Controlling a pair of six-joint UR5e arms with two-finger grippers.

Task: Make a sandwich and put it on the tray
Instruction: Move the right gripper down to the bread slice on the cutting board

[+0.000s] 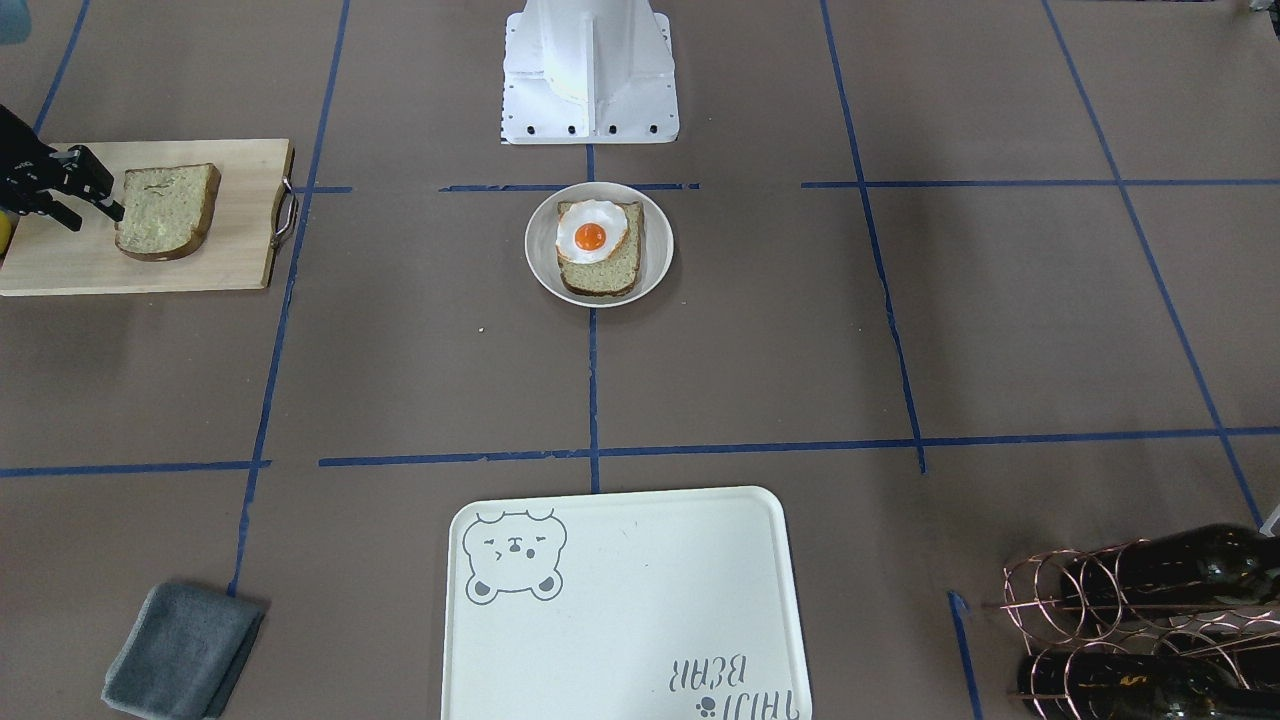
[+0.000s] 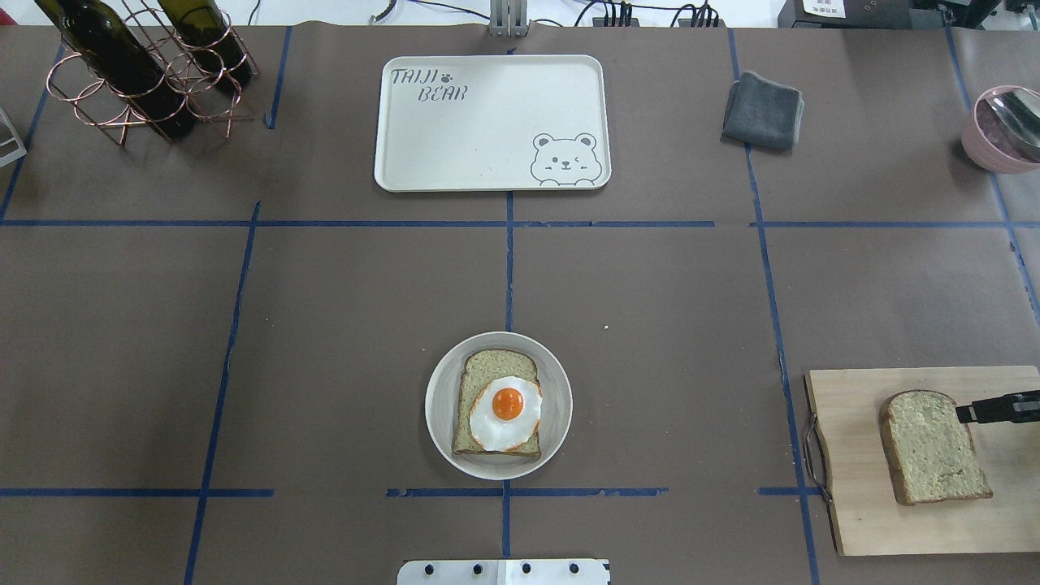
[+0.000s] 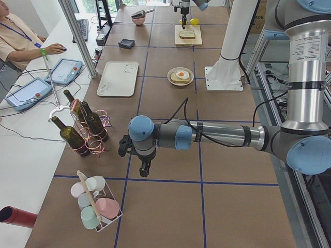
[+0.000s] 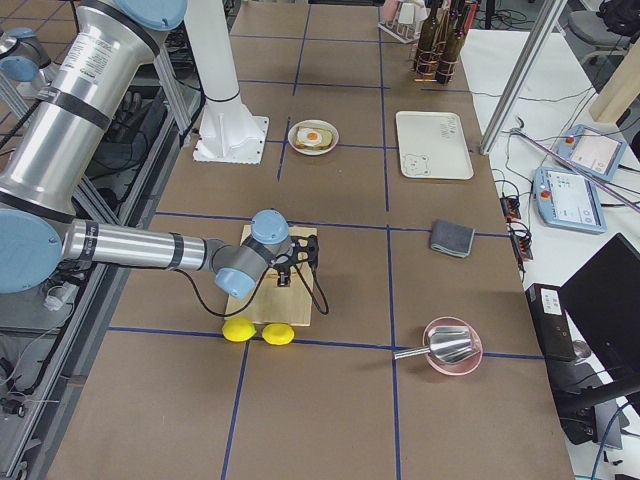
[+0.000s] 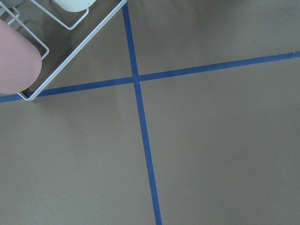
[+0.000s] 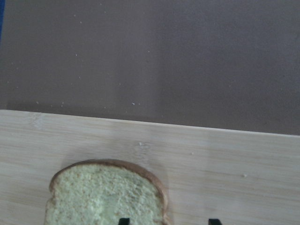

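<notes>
One bread slice [image 1: 165, 210] lies on the wooden cutting board [image 1: 230, 250]; it also shows in the overhead view [image 2: 930, 447] and the right wrist view [image 6: 105, 194]. My right gripper [image 1: 97, 218] hangs open just over this slice's edge, one fingertip [image 6: 123, 221] above the bread, the other above the board. The second slice [image 2: 496, 370] lies on a round white plate [image 2: 439, 406] with the fried egg [image 2: 505, 410] on top. The bear tray [image 2: 487, 130] is bare. My left gripper [image 3: 144, 168] hovers far off near the cup rack; I cannot tell if it is open.
A grey cloth [image 2: 762, 110] lies right of the tray. A copper rack with wine bottles [image 2: 138, 65] stands at the far left. A pink bowl with a scoop [image 2: 999, 130] sits far right. Two lemons [image 4: 255, 332] lie beside the board. A cup rack [image 3: 95, 204] is near the left arm.
</notes>
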